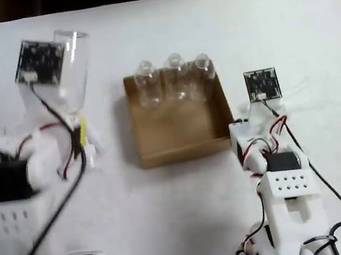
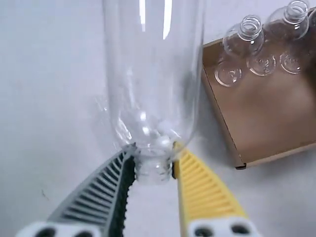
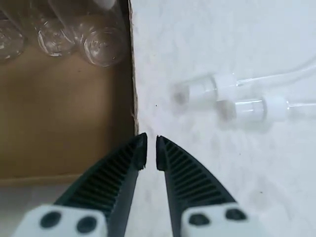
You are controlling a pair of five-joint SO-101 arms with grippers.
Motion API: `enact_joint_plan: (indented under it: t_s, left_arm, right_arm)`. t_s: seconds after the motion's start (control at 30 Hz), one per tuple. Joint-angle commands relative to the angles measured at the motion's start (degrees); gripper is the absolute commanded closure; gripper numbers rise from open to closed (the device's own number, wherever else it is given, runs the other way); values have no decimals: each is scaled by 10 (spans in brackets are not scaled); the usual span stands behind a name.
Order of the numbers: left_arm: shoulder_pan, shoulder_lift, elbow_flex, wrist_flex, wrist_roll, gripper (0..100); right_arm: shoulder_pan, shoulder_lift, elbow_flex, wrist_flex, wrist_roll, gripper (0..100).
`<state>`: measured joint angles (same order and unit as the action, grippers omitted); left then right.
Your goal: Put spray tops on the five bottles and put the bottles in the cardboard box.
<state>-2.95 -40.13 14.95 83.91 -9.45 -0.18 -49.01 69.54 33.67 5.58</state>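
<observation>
Left gripper (image 1: 77, 121), in the high view, was clamped on the neck of a clear bottle (image 1: 72, 59) whose body pointed away from the arm, to the left of the cardboard box (image 1: 181, 150). I couldn't tell whether the bottle was fully clear of the table. Three bottles (image 1: 176, 73) stood in a row against the box's far wall, so I judged that much of the packing done. From up there I couldn't make out whether any carried a top. The right arm (image 1: 284, 177) sat just beside the box's right wall, its fingers lost under its own wrist camera.

From the left wrist view, the grey and yellow fingers (image 2: 197, 192) pinched the held bottle's (image 2: 153, 74) neck, and no spray top sat on it. The boxed bottles (image 2: 239, 47) showed open mouths, so I judged them uncapped too. The third was cut off at the frame's edge.

From the right wrist view, the right gripper (image 3: 150, 148) had its jaws nearly together with nothing between them, just beside the box wall (image 3: 132, 84). Two spray tops (image 3: 212, 89) lay side by side on the table beyond it, their dip tubes running out of frame.

I counted four bottles and two tops in all. By my reckoning every top was yet to go on, and two bottles were yet to be boxed.
</observation>
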Motion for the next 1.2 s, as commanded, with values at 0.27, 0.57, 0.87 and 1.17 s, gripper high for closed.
enact_joint_plan:
  t_s: [0.27, 0.57, 0.87, 1.17]
  left_arm:
    - [-1, -297, 266, -157, -101, 965]
    - [140, -384, 396, -195, -100, 979]
    - [196, -419, 585, -318, -140, 979]
    - [290, -416, 622, -321, -200, 979]
  right_arm:
    - [7, -44, -2, -9, -4, 981]
    - [3, -193, 74, -11, 0, 981]
    - [2, -456, 180, -1, 1, 982]
    - [-108, -527, 92, 215, 2, 982]
